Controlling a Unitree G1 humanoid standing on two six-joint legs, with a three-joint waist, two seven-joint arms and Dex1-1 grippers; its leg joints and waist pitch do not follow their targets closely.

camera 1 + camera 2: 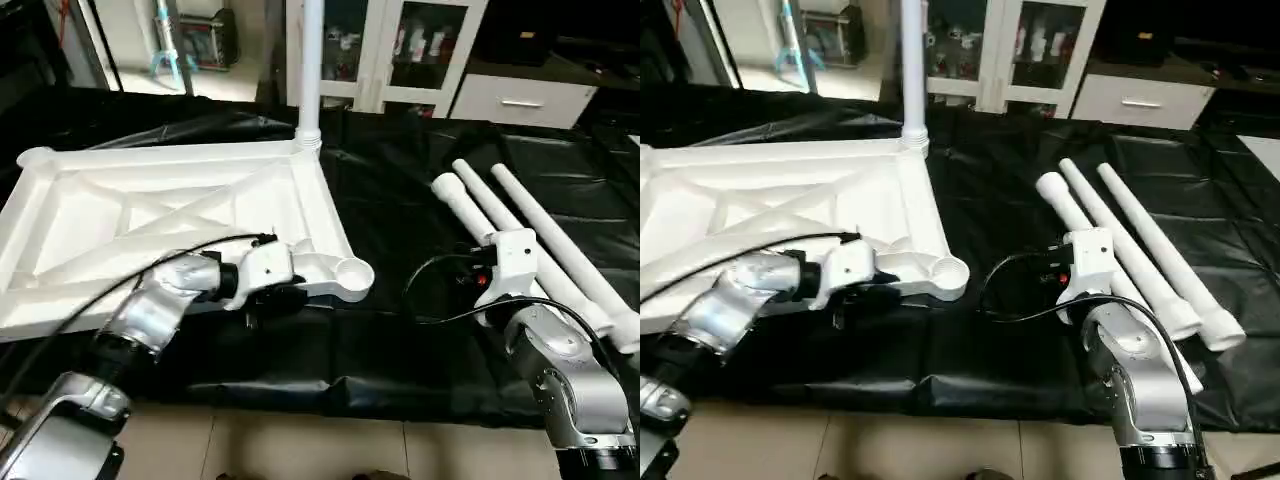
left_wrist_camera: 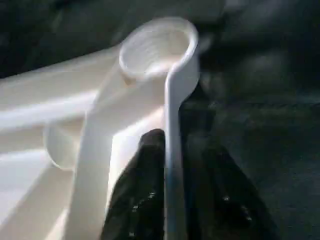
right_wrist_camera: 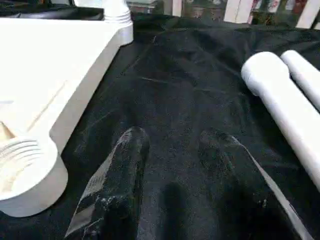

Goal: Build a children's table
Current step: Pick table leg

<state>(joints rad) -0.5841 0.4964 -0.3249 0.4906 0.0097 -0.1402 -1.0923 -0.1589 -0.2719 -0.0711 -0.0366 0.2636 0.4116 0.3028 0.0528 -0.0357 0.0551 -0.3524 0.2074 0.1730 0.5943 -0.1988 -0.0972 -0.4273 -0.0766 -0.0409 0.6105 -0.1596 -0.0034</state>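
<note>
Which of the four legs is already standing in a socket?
The upright leg at the tabletop's far corner; the three others lie loose on the black sheet.

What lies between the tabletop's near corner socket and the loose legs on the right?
Bare black sheet alone separates the near corner socket from the loose legs, plain in both eye views; the right gripper hovers over that stretch.

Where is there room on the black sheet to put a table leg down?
The widest bare patch of sheet lies between the tabletop and the three loose legs. The near strip is crowded: the left pincer straddles the tabletop's rim, and the right pincer hovers beside the legs.
</note>
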